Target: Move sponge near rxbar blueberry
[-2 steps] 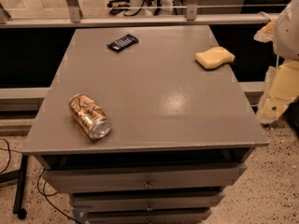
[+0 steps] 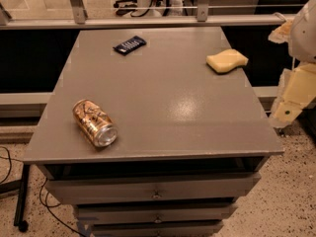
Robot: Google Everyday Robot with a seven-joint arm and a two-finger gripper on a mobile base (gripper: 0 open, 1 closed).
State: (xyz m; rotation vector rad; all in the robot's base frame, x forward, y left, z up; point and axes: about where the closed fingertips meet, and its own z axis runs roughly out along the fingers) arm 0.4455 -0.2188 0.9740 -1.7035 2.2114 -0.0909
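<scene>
The pale yellow sponge (image 2: 227, 61) lies on the grey table (image 2: 163, 107) near its far right edge. The rxbar blueberry (image 2: 130, 45), a flat dark navy bar with white print, lies at the far left-centre of the table, well apart from the sponge. My cream-coloured gripper (image 2: 289, 102) hangs off the table's right side, below and to the right of the sponge, and touches neither object. It holds nothing that I can see.
A gold-orange drink can (image 2: 95, 123) lies on its side at the front left of the table. Drawers (image 2: 155, 194) sit under the tabletop. A metal rail (image 2: 148, 19) runs behind the far edge. A cable (image 2: 10, 157) trails on the floor at left.
</scene>
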